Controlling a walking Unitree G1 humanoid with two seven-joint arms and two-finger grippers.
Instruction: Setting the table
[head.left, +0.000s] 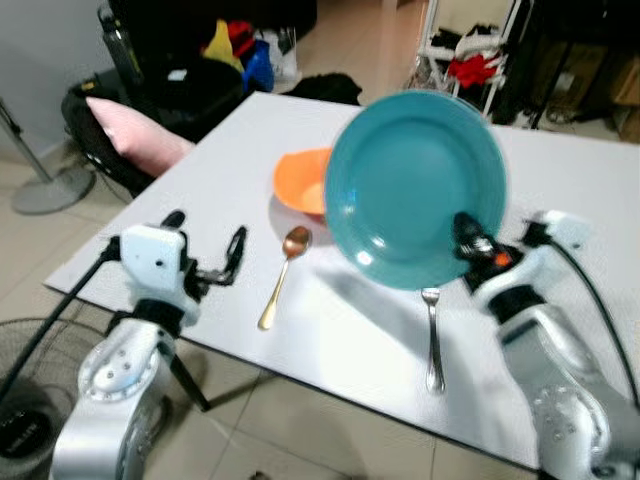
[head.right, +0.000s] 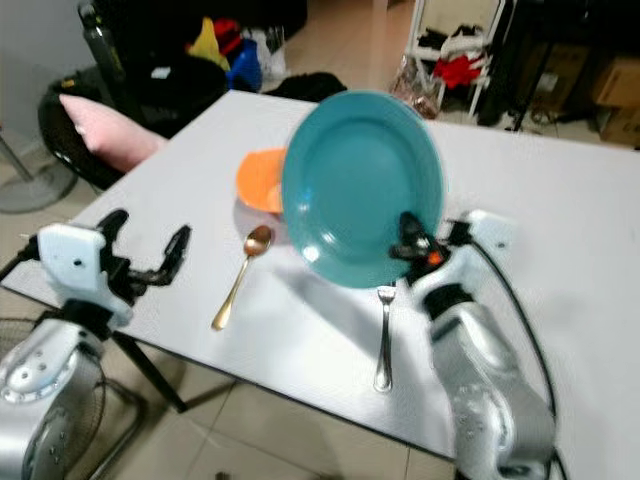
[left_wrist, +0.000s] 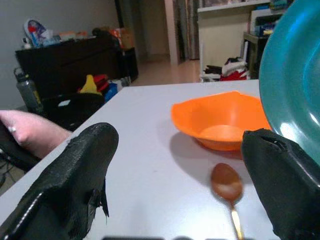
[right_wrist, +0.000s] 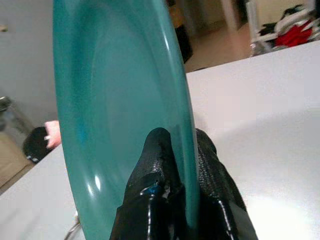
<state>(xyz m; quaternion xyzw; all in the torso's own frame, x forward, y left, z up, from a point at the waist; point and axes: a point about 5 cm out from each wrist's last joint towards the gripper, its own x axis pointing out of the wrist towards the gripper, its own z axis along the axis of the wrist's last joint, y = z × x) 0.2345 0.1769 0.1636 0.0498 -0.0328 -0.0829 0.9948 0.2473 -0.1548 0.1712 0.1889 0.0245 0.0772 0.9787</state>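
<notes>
Teal plate (head.left: 415, 185) pinched at its rim in right gripper (right_wrist: 175, 165) jaws, tilted above table (head.left: 330, 340). Level it, lower between spoon (head.left: 283, 272) and fork (head.left: 433, 340). Left gripper (left_wrist: 180, 165) jaws spread, idle.

Round teal plate (head.left: 410, 185) is glossy, glazed-looking, smooth, with light glare on its rim; orange bowl (left_wrist: 220, 120) looks smooth, semi-gloss plastic. Gold-toned metal spoon (head.left: 283, 272) and silver metal fork (head.left: 434, 340) are both shiny, lying on a matt, smooth white tabletop (head.left: 330, 340). Black gripper fingers (left_wrist: 75, 175) have a rough, grainy rubbery surface; silver arm shells (head.left: 560, 370) are smooth satin metal.
</notes>
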